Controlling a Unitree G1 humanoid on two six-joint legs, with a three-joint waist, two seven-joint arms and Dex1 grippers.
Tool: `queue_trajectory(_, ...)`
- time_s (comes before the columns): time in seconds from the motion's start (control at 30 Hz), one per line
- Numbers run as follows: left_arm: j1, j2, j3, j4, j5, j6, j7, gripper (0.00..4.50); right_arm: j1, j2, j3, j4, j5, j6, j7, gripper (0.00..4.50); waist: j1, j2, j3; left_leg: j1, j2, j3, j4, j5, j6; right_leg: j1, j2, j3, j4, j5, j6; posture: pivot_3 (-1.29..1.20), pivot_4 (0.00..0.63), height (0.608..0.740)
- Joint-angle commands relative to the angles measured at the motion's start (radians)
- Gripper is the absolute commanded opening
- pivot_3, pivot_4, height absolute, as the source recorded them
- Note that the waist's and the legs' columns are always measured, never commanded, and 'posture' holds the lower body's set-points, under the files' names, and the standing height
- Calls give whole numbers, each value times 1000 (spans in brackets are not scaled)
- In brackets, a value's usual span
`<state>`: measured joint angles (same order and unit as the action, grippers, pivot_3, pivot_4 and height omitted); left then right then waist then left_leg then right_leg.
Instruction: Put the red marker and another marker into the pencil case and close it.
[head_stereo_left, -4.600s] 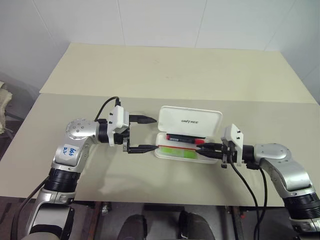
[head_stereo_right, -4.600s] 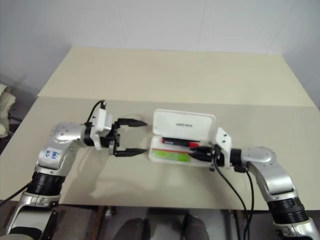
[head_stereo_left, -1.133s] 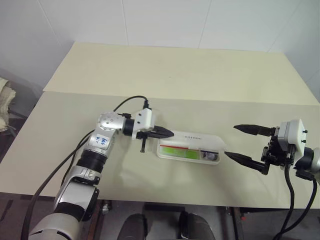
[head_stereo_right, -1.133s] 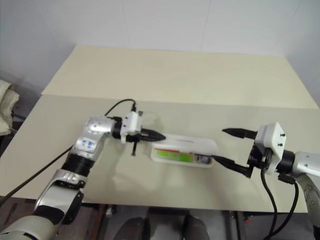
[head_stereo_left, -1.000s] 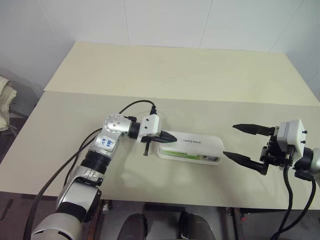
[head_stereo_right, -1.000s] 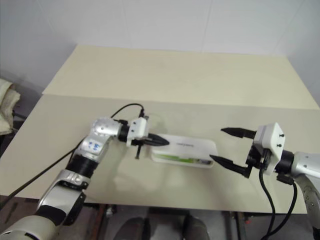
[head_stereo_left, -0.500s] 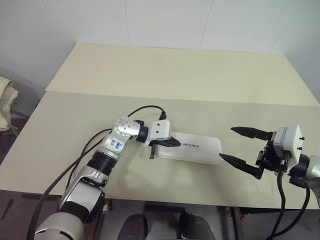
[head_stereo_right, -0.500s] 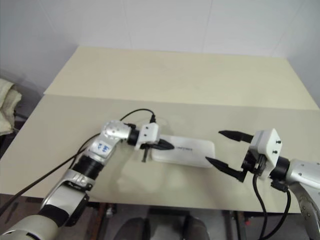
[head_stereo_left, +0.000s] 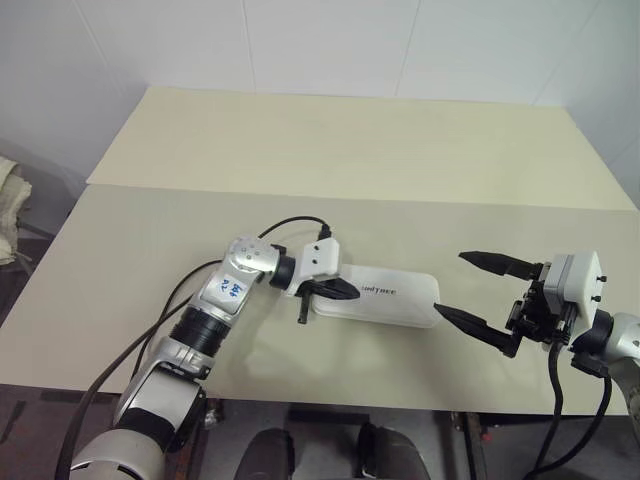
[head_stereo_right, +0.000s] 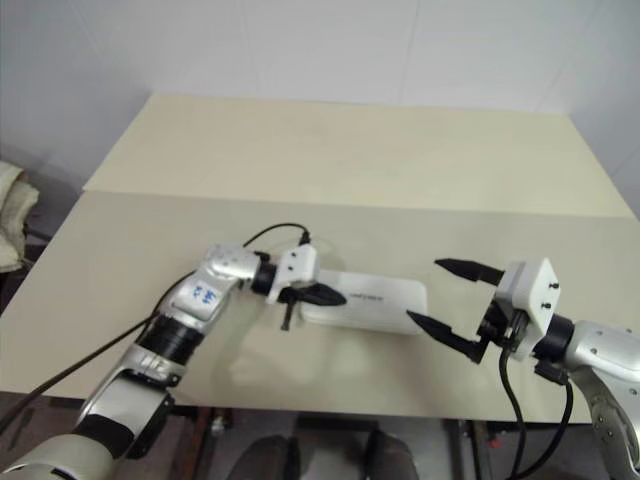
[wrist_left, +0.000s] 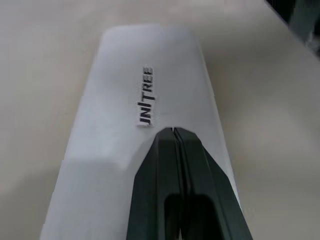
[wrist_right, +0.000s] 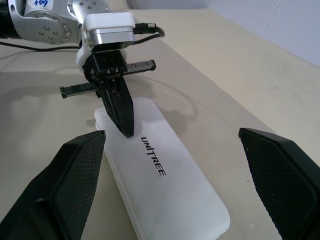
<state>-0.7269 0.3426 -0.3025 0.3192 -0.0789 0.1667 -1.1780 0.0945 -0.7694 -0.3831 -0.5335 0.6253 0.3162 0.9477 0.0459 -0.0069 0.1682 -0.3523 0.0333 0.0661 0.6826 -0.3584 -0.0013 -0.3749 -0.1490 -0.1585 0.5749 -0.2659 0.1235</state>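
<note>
The pencil case (head_stereo_left: 378, 299) lies shut and flat on the desk (head_stereo_left: 330, 150), near the front edge, its long side running across the robot's view. It is a white, smooth hard-plastic box, rectangular with rounded corners, and its lid carries the dark printed word "UNITREE" (wrist_right: 153, 156), small and set at about the middle of the lid. The markers cannot be seen, as the lid covers the inside. The left gripper (head_stereo_left: 343, 290) has its jaws pressed together into a single black wedge, and the tip rests on the lid at the case's left end, just beside the lettering; in the left wrist view the two black fingers (wrist_left: 165, 165) meet with no gap right below the word. A blue-ink label on the left arm (head_stereo_left: 227, 288) bears handwriting. The right gripper (head_stereo_left: 478, 292) hangs off the case's right end, close to it but apart, with its jaws spread wide; the ribbed black pads (wrist_right: 75, 175) frame the case in the right wrist view. The desk is pale beige, matte, with a seam (head_stereo_left: 200, 192) across it behind the case.
</note>
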Motion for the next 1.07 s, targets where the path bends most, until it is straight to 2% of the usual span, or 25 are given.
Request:
queue_trajectory(0.03,13,25,114,-56,-88,28,31,42,-16,3,3,15,9,-25,15,4500,-2,0,0,0,0,0,0,0,0,0,0,0,0,0,0,0,150,740)
queue_trajectory(0.07,15,25,132,-63,-106,28,34,42,-18,1,3,24,9,-29,20,4500,-2,0,0,0,0,0,0,0,0,0,0,0,0,0,0,0,150,740)
queue_trajectory(0.13,20,13,251,-88,-216,15,53,42,-25,-8,1,52,9,-36,39,4500,-3,0,0,0,0,0,0,0,0,0,0,0,0,0,0,0,150,740)
queue_trajectory(0.23,51,79,314,-121,-284,0,-22,558,-37,-22,-7,104,4,-50,74,4500,-2,0,0,-1,0,-1,0,0,0,0,0,0,0,0,0,0,150,740)
queue_trajectory(0.4,115,162,357,-198,-345,48,-55,2281,-68,-33,-15,180,-10,-75,106,4500,-3,0,0,0,0,0,-1,0,0,0,0,0,0,0,0,0,150,740)
queue_trajectory(0.6,218,195,385,-301,-383,69,-23,4393,-81,-38,-35,244,-30,-103,115,4500,-1,0,0,0,0,0,-1,0,0,0,0,0,0,0,0,0,150,740)
queue_trajectory(0.8,250,164,359,-345,-371,50,38,4456,-69,-58,-85,363,-63,-177,160,4500,4,0,1,0,0,0,0,0,0,0,0,0,0,0,0,0,150,740)
queue_trajectory(1.07,255,203,328,-323,-333,14,26,4456,-88,-85,-92,390,-75,-181,157,4500,-4,0,1,0,0,1,-1,0,0,0,0,0,0,0,0,0,150,740)
